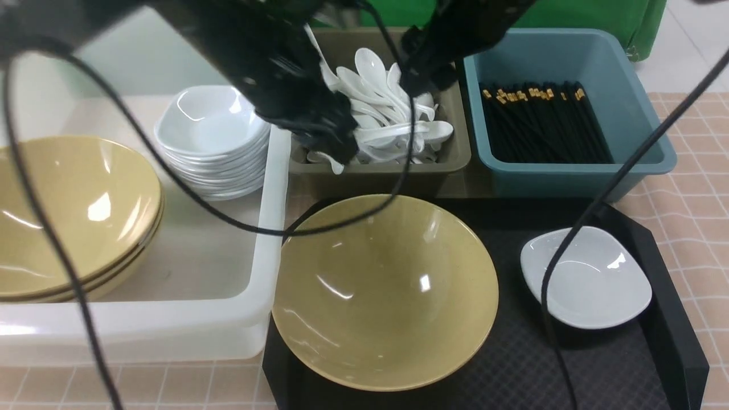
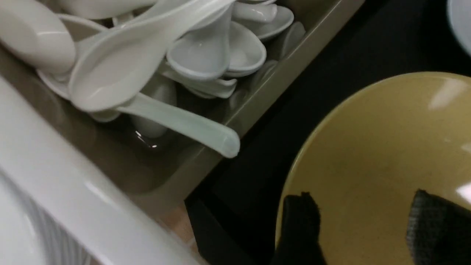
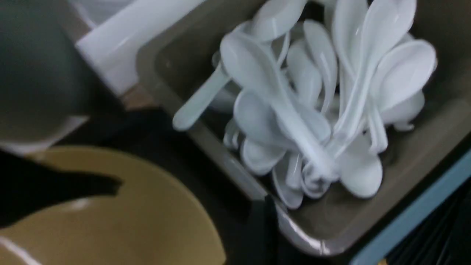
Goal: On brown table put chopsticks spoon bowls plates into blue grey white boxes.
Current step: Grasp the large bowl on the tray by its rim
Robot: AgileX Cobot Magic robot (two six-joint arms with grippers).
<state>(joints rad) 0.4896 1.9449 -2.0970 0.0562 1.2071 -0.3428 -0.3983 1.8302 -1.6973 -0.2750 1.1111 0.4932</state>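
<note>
The grey box holds a heap of white spoons; one spoon pokes its handle over the front rim. My left gripper hangs above that front left corner. In the left wrist view the left gripper is open and empty, with the yellow bowl behind it. My right gripper is over the grey box's far right side, open with nothing held. Black chopsticks fill the blue box. A yellow bowl and a white plate sit on the black tray.
The white box at left holds stacked yellow bowls and a pile of white plates. Arm cables hang across the tray and the tub. The checked brown table shows at right. A green object stands behind the boxes.
</note>
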